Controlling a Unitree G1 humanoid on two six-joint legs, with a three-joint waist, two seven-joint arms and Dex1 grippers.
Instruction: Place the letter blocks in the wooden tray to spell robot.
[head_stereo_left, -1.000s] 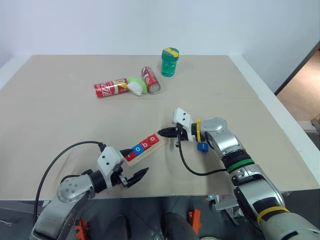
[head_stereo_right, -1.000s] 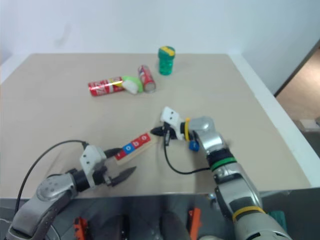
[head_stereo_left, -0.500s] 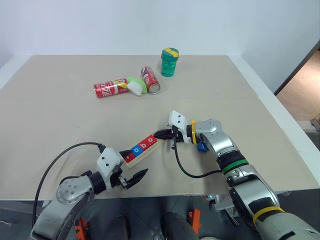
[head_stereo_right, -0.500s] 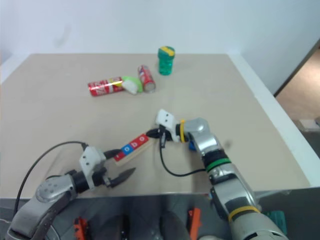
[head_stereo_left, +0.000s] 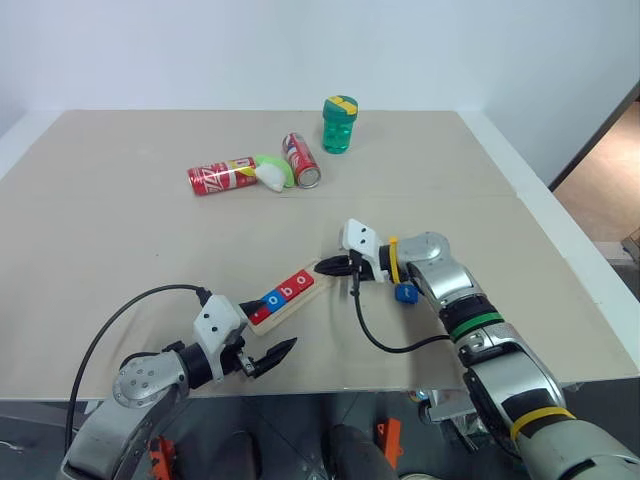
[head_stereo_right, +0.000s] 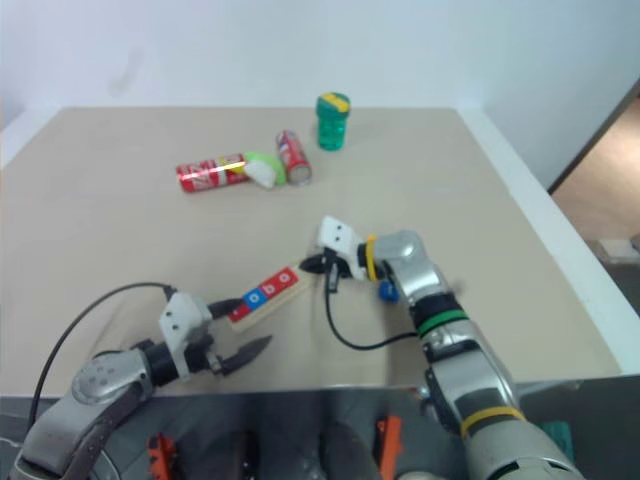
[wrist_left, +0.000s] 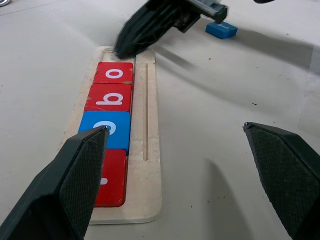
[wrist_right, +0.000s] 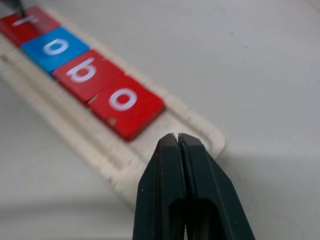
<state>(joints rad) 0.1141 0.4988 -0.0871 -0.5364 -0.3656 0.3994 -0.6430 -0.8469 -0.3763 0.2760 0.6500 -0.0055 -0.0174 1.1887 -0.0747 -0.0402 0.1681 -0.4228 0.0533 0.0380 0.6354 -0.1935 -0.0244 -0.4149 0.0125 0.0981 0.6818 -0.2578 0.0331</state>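
My wooden tray (wrist_left: 150, 150) lies near the table's front edge holding 4 letter blocks (wrist_left: 111, 100), r-o-b-o, with its last slot bare. My right gripper (head_stereo_left: 336, 266), fingers pressed together and empty, hovers at that bare end, probably to nudge, while the blue tile (wrist_left: 221, 29), its letter t visible, lies just beside the right wrist. My left gripper (head_stereo_left: 268, 358), spread wide and empty, waits near the tray's r end, whose tile one finger (wrist_left: 75, 175) partly covers.
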